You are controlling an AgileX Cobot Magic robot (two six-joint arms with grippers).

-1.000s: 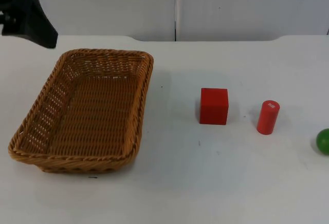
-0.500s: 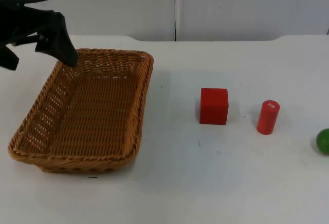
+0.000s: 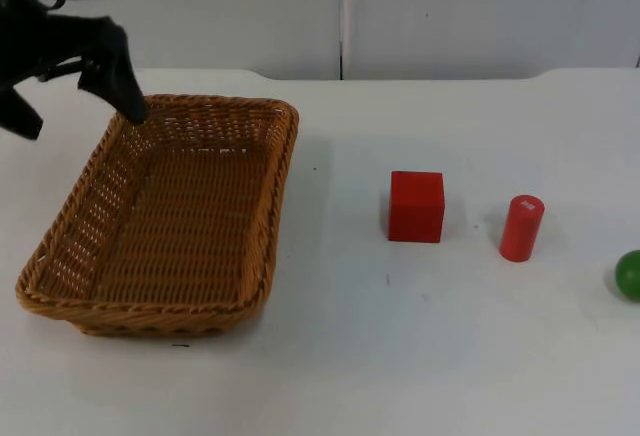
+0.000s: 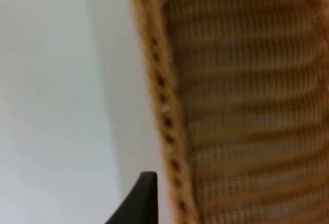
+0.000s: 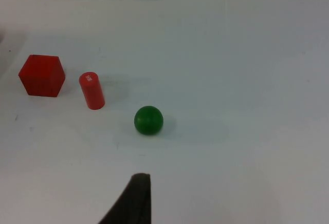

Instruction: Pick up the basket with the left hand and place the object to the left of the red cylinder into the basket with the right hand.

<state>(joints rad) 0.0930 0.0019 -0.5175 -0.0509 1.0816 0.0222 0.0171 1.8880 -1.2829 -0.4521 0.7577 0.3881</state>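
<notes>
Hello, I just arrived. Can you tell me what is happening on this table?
The left hand hovers at the far left corner of the wicker basket, which sits on the table, not yet lifted. The red cube stands left of the red cylinder, both untouched, with a green ball further right. The right arm waits.

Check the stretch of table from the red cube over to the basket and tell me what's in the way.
Nothing visible is. The red cube stands on bare white table, with open surface between it and the basket. The red cylinder and green ball lie on its far side. The left gripper hovers at the basket's far left corner.
</notes>
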